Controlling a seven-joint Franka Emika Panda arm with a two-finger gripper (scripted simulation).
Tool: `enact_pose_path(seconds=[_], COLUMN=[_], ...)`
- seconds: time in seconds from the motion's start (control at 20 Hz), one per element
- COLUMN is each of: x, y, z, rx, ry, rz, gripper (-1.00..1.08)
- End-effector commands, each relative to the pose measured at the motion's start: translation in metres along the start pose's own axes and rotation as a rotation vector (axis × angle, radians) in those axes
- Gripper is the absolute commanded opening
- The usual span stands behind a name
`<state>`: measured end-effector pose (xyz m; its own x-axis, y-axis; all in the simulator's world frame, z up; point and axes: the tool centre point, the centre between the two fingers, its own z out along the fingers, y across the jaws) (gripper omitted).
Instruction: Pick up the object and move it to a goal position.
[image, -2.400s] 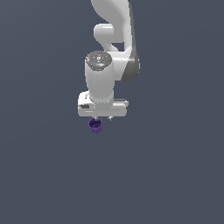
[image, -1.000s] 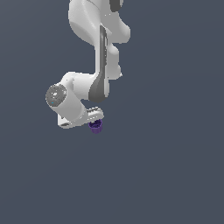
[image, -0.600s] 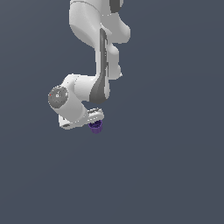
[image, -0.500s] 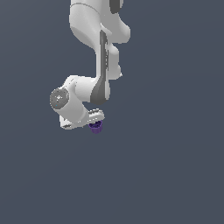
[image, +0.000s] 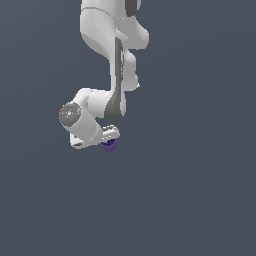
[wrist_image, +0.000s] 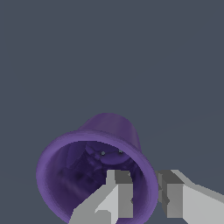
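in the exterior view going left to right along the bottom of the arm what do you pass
Grey round joint cap → white pincer → purple cup, gripped by its rim with one finger inside, one outside.

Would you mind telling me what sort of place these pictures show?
Likely a bare simulator scene: only flat grey ground, a smooth white arm, and its hand pinching a purple cup's rim.

Cup (image: 109, 145) directly beneath the claw (image: 107, 142), touching it, toward the exterior view's right of the wrist. One finger (wrist_image: 114, 196) inside the cup's rim, the other just outside its wall.
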<state>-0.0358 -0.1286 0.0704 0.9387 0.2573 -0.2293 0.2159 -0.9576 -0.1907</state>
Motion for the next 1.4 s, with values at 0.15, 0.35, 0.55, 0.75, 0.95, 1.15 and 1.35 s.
enact_pose_path(seconds=[0.15,0.35,0.55,0.75,0.95,1.15,1.35], x=[0.000,0.001,0.006,0.014,0.024,0.035,0.045], y=[0.000,-0.001,-0.004,-0.010,-0.019,-0.030,-0.042], z=[0.001,-0.002,-0.013,-0.031,-0.057,-0.089,-0.124], rx=[0.000,-0.003,-0.016,-0.038,-0.069,-0.106,-0.147], ry=[-0.001,0.006,0.031,0.075,0.135,0.209,0.288], rz=[0.000,0.004,0.024,0.059,0.107,0.165,0.227], gripper=[-1.00,-1.00,-1.00,-1.00,-1.00,-1.00,-1.00])
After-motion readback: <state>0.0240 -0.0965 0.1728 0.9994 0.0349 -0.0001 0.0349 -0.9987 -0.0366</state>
